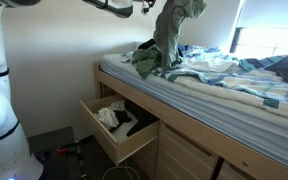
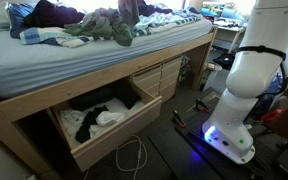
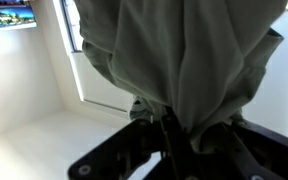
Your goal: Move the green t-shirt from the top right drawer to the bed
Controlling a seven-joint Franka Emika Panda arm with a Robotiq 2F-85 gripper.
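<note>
Green t-shirt (image 1: 172,32): hangs in the air above the bed (image 1: 224,95), over the end nearest the open drawer (image 1: 119,128); drapes long and limp from one pinch point at the top; clear of the drawer, so judged to be mid-carry.
Claw (image 3: 169,128): closed on a gathered bunch of the shirt; in the wrist view the cloth wedges between the fingers and fills the upper middle of the frame.
Why held high: probably to lift the loose tail over the bed edge instead of dragging it across the frame.
Lower hem: reaches down towards the heap of clothes (image 1: 144,62) on the bed; cannot tell if touching or just above.
Drawer: directly under the bed, pulled out, holds black and white garments (image 2: 94,118); no green cloth visible inside.
Step in hand: transfer to the bed, release not yet done.
Progress: judged well past halfway, shirt over the mattress.
Next move: likely lower towards the bed, then open the fingers.
Risk: cloth could snag on a finger at release, or slide off the bed edge towards the drawer if dropped too near the side.
</note>
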